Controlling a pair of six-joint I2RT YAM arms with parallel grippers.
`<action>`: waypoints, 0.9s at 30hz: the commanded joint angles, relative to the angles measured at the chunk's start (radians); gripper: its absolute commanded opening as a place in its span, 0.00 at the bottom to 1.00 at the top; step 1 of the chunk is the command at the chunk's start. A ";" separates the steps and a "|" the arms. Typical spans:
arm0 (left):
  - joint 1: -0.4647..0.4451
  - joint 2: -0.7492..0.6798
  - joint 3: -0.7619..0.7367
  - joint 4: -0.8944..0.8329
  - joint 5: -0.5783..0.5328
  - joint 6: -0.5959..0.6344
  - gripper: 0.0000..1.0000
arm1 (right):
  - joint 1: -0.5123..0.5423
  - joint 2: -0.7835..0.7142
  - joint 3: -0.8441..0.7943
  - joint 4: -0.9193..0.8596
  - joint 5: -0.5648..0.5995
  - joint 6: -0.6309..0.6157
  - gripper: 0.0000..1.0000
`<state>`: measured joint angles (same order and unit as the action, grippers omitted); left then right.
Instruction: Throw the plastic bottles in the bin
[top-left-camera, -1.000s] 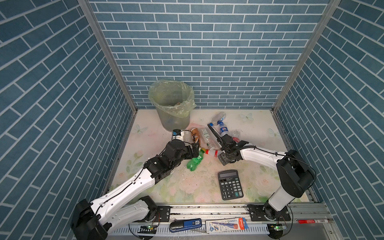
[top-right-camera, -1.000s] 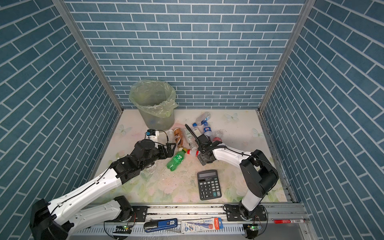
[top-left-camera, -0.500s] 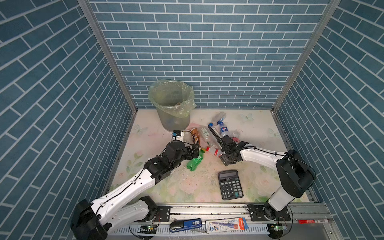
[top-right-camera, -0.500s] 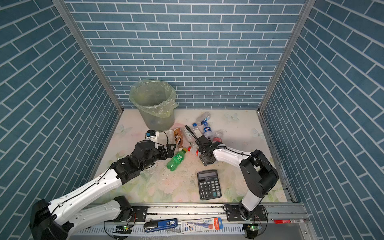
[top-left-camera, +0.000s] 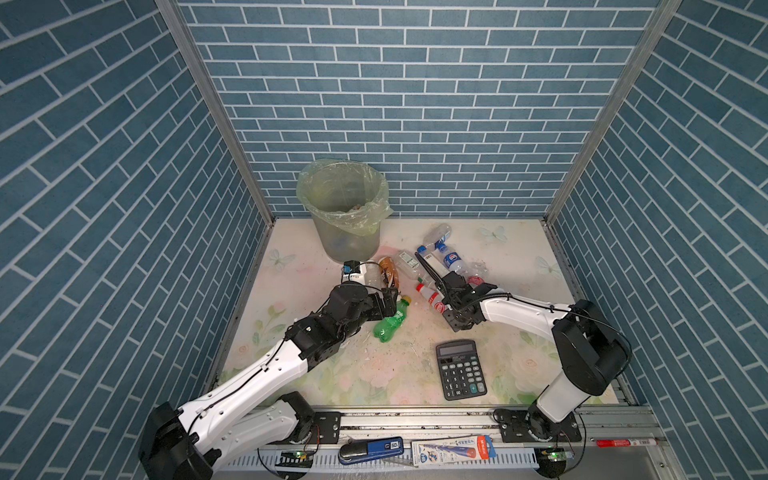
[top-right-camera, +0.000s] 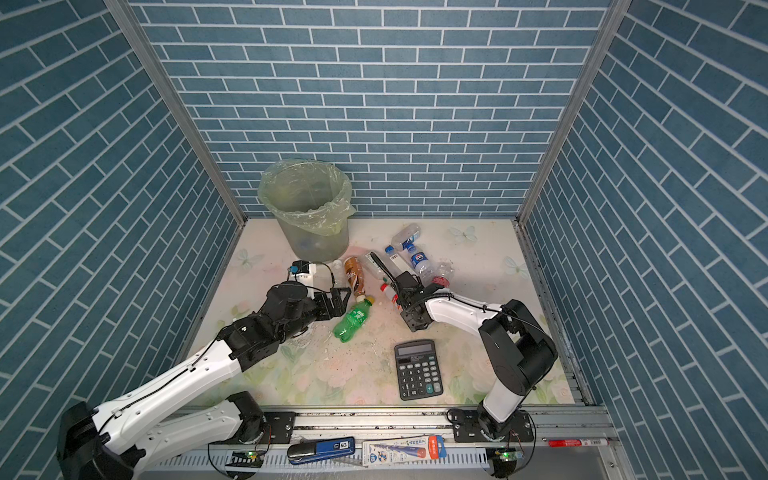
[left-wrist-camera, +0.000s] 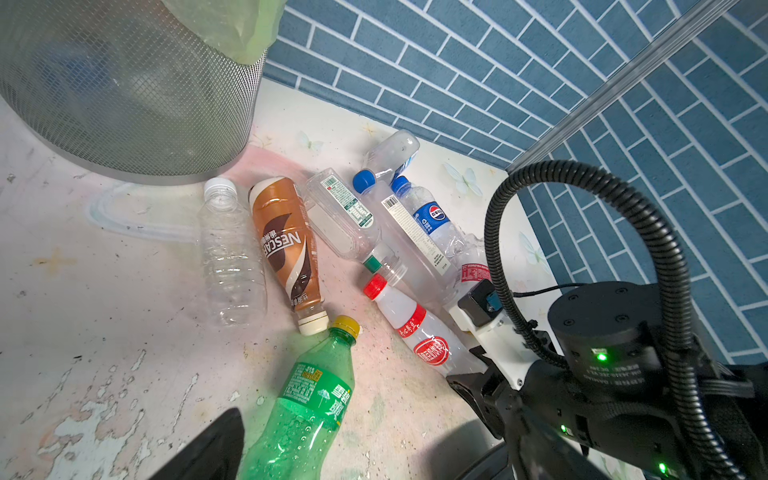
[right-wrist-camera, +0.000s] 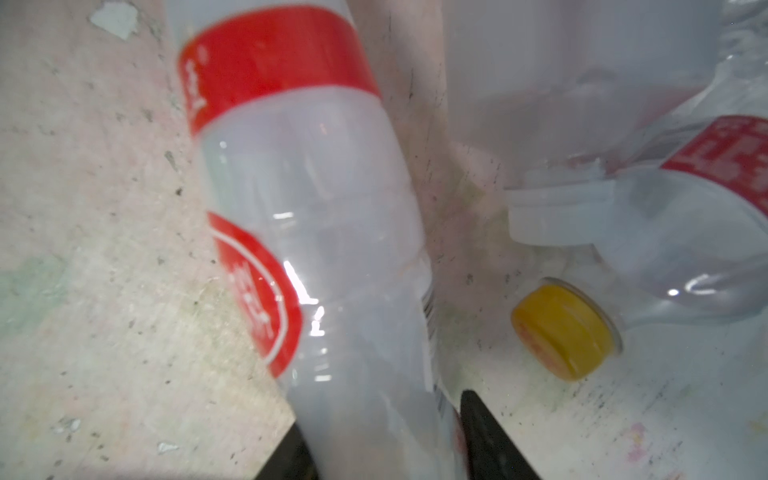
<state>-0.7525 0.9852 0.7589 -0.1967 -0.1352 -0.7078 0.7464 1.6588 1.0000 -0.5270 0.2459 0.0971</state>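
The bin (top-left-camera: 347, 243) stands at the back of the table (top-left-camera: 365, 378), left of centre. The calculator (top-left-camera: 460, 369) lies near the front, apart from the rest. About 9 bottles (top-left-camera: 409, 266) lie flat on the table, to the right of the bin. The left gripper (top-left-camera: 392, 300) is well above the table, its claw released wide. The right gripper (right-wrist-camera: 380, 440) has 1 finger on each side of the red bottle (right-wrist-camera: 316, 232). If it squeezes, I cannot tell.
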 joint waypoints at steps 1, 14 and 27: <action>0.000 -0.013 -0.013 0.004 -0.005 -0.005 0.99 | 0.005 -0.023 0.011 -0.027 -0.022 -0.005 0.49; 0.001 0.003 -0.004 0.003 -0.006 -0.020 0.99 | 0.005 -0.098 0.021 -0.010 -0.053 -0.007 0.40; 0.001 0.050 0.025 0.025 -0.009 -0.051 0.99 | -0.001 -0.208 0.006 0.019 -0.009 0.034 0.39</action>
<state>-0.7525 1.0168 0.7563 -0.1844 -0.1387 -0.7528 0.7464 1.5032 1.0008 -0.5152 0.2035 0.1001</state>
